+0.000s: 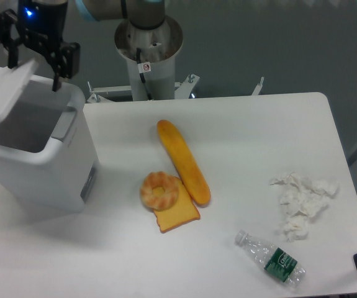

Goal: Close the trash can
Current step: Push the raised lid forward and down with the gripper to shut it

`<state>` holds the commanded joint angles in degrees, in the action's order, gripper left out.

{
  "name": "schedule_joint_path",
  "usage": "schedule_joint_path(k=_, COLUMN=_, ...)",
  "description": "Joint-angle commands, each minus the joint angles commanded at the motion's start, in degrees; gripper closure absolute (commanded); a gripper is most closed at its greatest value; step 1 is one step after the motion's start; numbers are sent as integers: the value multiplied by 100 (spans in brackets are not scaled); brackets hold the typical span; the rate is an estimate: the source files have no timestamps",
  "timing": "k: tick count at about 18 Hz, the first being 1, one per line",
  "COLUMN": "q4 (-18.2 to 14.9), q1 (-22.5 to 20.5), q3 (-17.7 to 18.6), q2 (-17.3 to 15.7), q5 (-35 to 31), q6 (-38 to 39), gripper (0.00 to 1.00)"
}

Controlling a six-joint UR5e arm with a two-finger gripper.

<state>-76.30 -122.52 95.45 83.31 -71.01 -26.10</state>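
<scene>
The trash can (pixel 41 167) is a large white boxy bin at the table's left edge, with a grey latch panel (pixel 63 124) on its rim. Its lid (pixel 4 93) hangs tilted about halfway down over the opening, and the grey inside still shows beneath it. My gripper (pixel 33 67) hovers over the bin's back edge. Its black fingers (pixel 58 74) are spread wide, and the lid's raised far corner lies between them. The gripper is open, and I cannot tell whether a finger touches the lid.
A baguette (pixel 184 162), a doughnut (pixel 159 189) and a toast slice (pixel 179 217) lie mid-table. Crumpled tissue (pixel 302 202) and a water bottle (pixel 271 257) sit at the right. The robot's base column (pixel 148 53) stands behind the table.
</scene>
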Motion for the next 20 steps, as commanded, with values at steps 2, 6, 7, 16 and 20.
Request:
schedule_joint_path(k=2, q4=71, q1=-9, q3=0, q2=71, q5=-79, q6=0, gripper=0)
schedule_joint_path(k=6, q4=141, q1=0, q3=-35, q2=159, q5=-141, q6=26, gripper=0)
schedule_joint_path(k=7, q4=193, q1=0, q3=-35, q2=202, q5=-149, q6=26, gripper=0)
schedule_joint_path(k=16, q4=466, q1=0, q3=-44, q2=475, q5=-325, q6=53, gripper=0)
schedule_joint_path(k=20, q4=563, q1=-9, q3=-53, q2=659, q5=-421, q6=70, gripper=0)
